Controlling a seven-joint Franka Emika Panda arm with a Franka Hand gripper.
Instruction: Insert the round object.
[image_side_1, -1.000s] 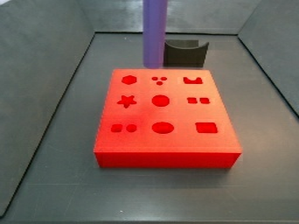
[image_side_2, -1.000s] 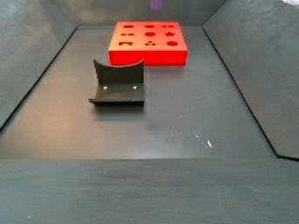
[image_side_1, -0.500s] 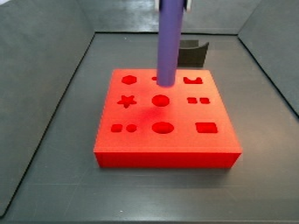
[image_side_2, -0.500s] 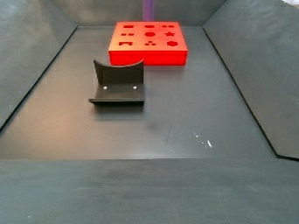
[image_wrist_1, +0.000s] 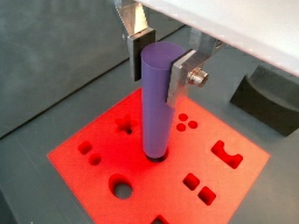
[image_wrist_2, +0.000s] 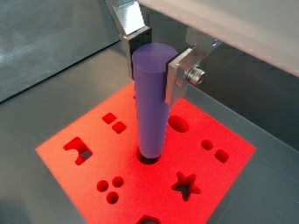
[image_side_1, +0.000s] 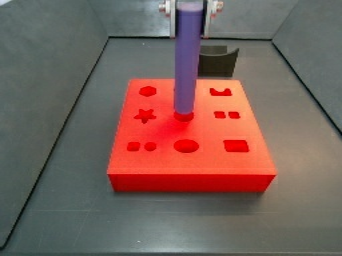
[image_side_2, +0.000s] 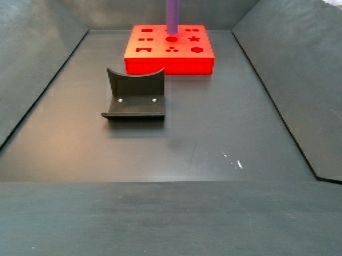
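The purple peg (image_side_1: 186, 60) stands upright over the red block (image_side_1: 201, 165), its lower end in the mouth of the middle round hole (image_side_1: 182, 118). My gripper (image_side_1: 191, 8) is shut on the peg's top end. Both wrist views show the peg (image_wrist_1: 153, 105) (image_wrist_2: 149, 101) between the silver fingers (image_wrist_1: 184, 74) (image_wrist_2: 181, 74), with my gripper (image_wrist_1: 163, 59) (image_wrist_2: 158, 61) above the block (image_wrist_1: 111, 162) (image_wrist_2: 111, 153). In a side view the peg (image_side_2: 173, 14) rises from the far red block (image_side_2: 154, 65).
The dark fixture (image_side_2: 134, 96) stands on the floor apart from the block; it also shows behind the block (image_side_1: 217, 60) and in a wrist view (image_wrist_1: 271, 101). Grey walls enclose the floor. The block has several other shaped holes around the peg.
The peg has moved from the block's far edge toward its middle and has come down; its lower end now meets the middle round hole.
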